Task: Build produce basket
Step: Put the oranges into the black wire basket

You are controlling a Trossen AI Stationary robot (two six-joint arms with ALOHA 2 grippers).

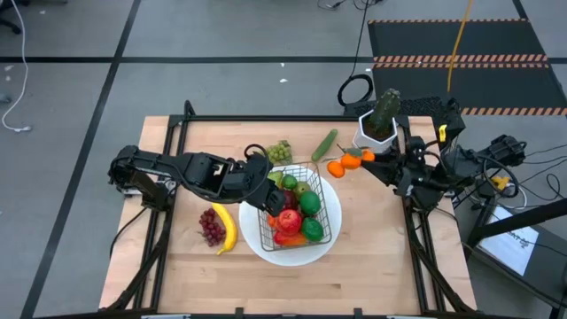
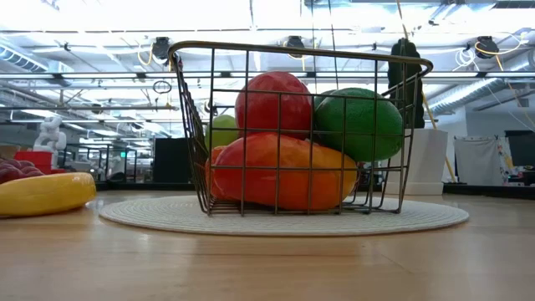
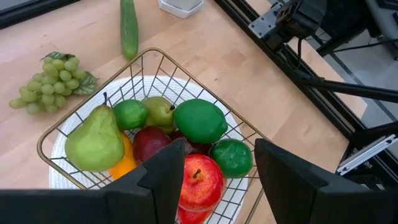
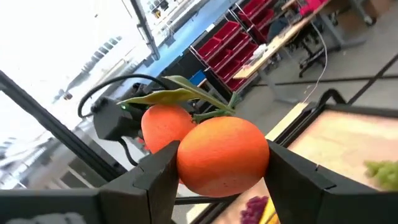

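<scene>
While the left pincer (image 1: 266,188) hangs spread over the dark wire-mesh basket (image 1: 326,213) at frame centre, the right pincer (image 1: 365,159) pinches leafy orange toy tangerines (image 1: 341,164) at upper right, likely bound for it.

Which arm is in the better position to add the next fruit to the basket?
The right arm. Its pincer already grips the tangerines beside the basket. The left pincer is open and empty over the basket.
</scene>
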